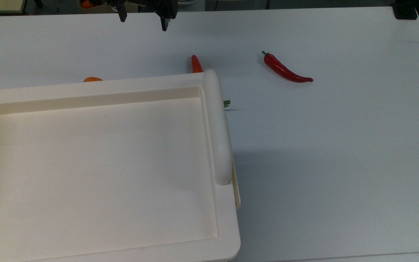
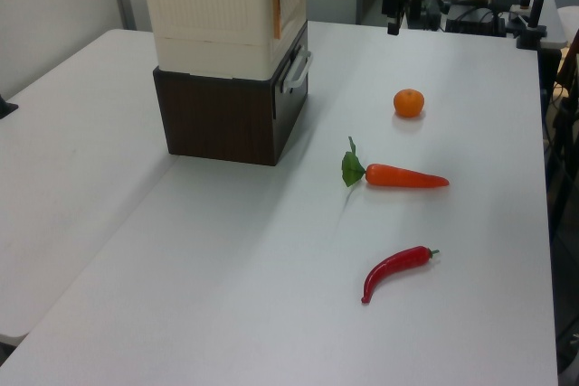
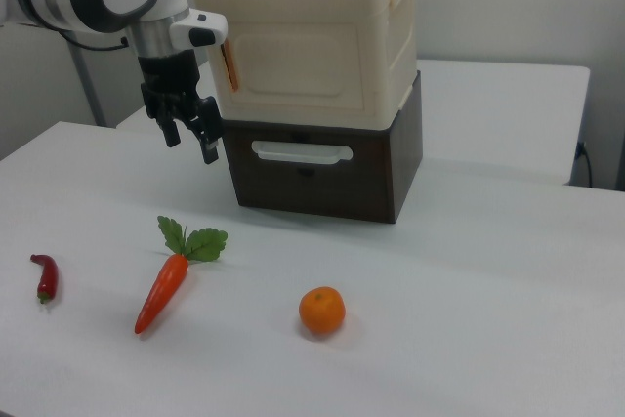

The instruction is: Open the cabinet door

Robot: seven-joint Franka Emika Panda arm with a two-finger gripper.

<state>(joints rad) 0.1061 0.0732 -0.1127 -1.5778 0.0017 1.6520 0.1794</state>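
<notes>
While nothing sits between my fingers, my gripper hangs in the upper left of the right view with its two dark fingers spread apart and pointing down, holding nothing. Going near to far in the right view, the orange lies at the bottom centre on the white table, the carrot lies left of it with its leaves pointing away from the camera, and the red chilli lies at the left edge. Behind them stands the cabinet, a cream unit on a dark brown base that has a pale drawer handle. My gripper hovers high over the table, well out in front of the cabinet, apart from it. The cabinet door is the flat cream panel on the front face and looks shut. In the top view my gripper shows at the upper edge, beyond the cabinet's recessed top and bar handle.
</notes>
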